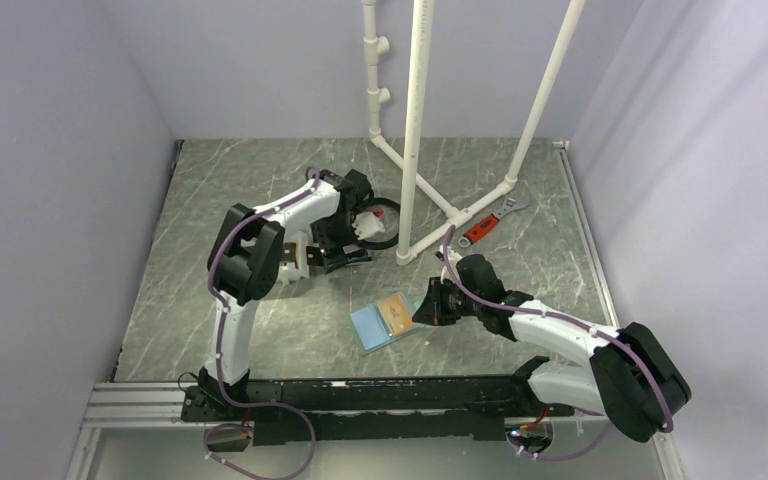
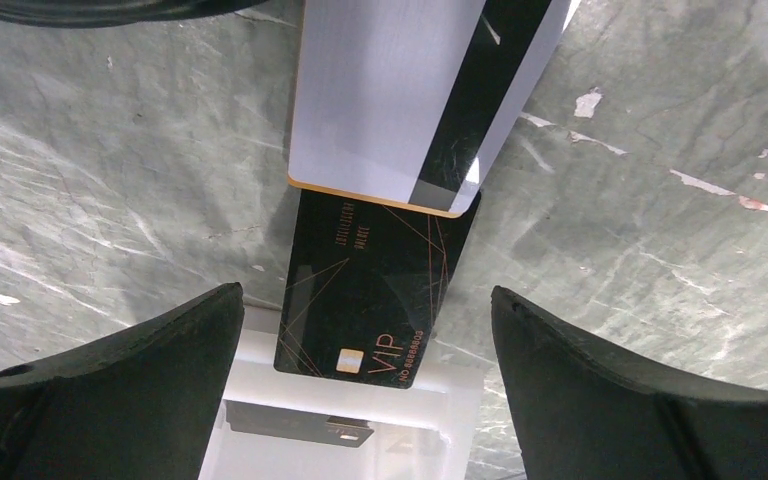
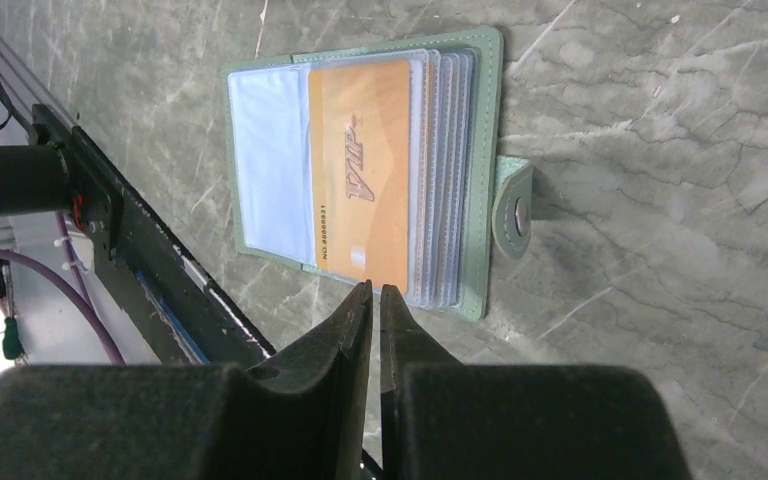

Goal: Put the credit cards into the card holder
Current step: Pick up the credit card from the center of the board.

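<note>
The right gripper (image 3: 375,292) had its two black fingers drawn almost together. Only a thin slit showed between them, with nothing visible in it. The tips sat at the near edge of the card holder (image 3: 265,160), right at the end of an orange card (image 3: 360,170). Whether they touched that card could not be told. The orange card, lettered VIP, lay flat in the top clear sleeve of the holder. The holder lay open on the grey-green marble table (image 3: 660,120), showing a light blue inner face and a stack of sleeves. Its snap tab (image 3: 513,210) stuck out to one side. In the overhead view the holder lay between the two arms, close to the right gripper and near the front rail (image 1: 360,390).

The left gripper (image 2: 365,292) stood wide open and held nothing, its fingers (image 2: 140,380) spread to either side of a black card (image 2: 370,300) below. This card, with gold lines and VIP lettering, had its near end over the rim of a white tray (image 2: 260,440). A silver card (image 2: 380,100), back side up with a dark stripe, overlapped its far end. Another dark card (image 2: 300,425) lay inside the tray.

Farther back on the table stood a white pipe frame (image 1: 415,120), with a red-handled wrench (image 1: 490,225) lying beside its foot.
</note>
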Robot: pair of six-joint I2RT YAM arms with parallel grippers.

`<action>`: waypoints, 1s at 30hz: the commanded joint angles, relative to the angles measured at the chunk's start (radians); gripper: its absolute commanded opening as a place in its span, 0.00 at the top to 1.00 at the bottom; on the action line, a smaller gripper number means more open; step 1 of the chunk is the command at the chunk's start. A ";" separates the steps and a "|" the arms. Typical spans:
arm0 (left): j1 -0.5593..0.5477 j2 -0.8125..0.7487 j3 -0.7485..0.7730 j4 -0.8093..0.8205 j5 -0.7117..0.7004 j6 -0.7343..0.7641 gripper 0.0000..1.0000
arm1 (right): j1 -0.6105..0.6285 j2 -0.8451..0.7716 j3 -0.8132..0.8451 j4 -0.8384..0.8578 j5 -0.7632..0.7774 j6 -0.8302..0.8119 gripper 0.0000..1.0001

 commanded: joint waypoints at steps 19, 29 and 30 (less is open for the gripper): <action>0.017 -0.002 -0.089 0.093 -0.068 0.059 0.03 | 0.003 -0.027 -0.002 0.031 -0.025 0.013 0.90; 0.014 -0.029 -0.100 0.101 -0.083 0.074 0.24 | 0.004 -0.033 -0.005 0.029 -0.021 0.014 0.90; 0.010 -0.035 -0.100 0.100 -0.083 0.075 0.28 | 0.004 -0.033 -0.005 0.030 -0.020 0.015 0.90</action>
